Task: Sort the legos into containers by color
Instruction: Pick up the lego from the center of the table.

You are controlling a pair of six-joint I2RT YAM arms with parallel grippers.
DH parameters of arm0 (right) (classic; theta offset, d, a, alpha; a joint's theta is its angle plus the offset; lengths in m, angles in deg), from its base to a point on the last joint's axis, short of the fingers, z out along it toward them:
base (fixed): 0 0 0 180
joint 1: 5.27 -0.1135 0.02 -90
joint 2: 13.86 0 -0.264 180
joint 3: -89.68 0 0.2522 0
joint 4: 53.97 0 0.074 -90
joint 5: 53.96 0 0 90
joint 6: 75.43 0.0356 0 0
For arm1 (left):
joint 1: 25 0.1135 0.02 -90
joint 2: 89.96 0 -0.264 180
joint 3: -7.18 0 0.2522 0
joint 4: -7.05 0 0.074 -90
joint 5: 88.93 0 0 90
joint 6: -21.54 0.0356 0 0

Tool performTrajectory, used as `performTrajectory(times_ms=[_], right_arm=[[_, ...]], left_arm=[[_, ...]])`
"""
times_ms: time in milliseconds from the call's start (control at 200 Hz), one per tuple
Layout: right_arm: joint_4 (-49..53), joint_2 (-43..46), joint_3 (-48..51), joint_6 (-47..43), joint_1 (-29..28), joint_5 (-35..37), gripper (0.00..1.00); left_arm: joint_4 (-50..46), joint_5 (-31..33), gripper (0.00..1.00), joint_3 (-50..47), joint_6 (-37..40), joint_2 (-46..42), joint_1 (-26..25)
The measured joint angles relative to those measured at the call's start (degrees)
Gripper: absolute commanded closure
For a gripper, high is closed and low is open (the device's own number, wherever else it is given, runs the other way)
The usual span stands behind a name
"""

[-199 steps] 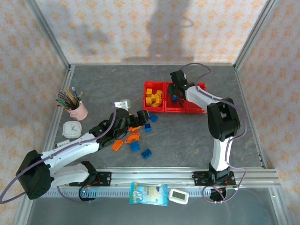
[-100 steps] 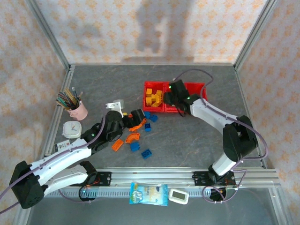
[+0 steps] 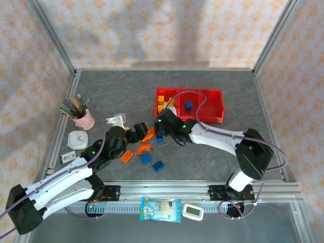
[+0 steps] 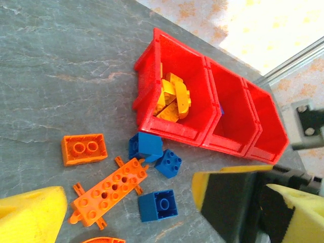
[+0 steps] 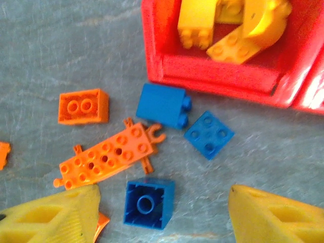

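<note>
While both hang wide, left claw (image 4: 130,191) and right claw (image 5: 162,196) grip nothing.
Blue bricks (image 5: 163,105) lie beside red bins (image 5: 217,77) (yellow ones (image 5: 197,20) inside).

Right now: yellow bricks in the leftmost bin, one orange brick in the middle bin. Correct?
No. The single brick in the middle bin is blue, not orange; the top external view shows it. Yellow bricks in the leftmost bin is right.

top external: high above near edge, wide | wrists: close, downward, sharing loose legos (image 5: 149,203) by containers (image 5: 212,76)
</note>
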Motion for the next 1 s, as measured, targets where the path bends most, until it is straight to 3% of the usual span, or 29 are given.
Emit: performTrajectory(times_ms=[320,1001], right_arm=[[-0.13,-9.2,-0.81,2.56,-2.23,0.63,0.32],[-0.33,-14.58,-5.11,2.45,-2.23,3.13,0.68]], left_arm=[[-1.38,1.88,0.01,-0.7,-0.83,-1.99,0.0],[-1.84,2.99,0.01,-2.49,-1.22,-3.82,0.35]])
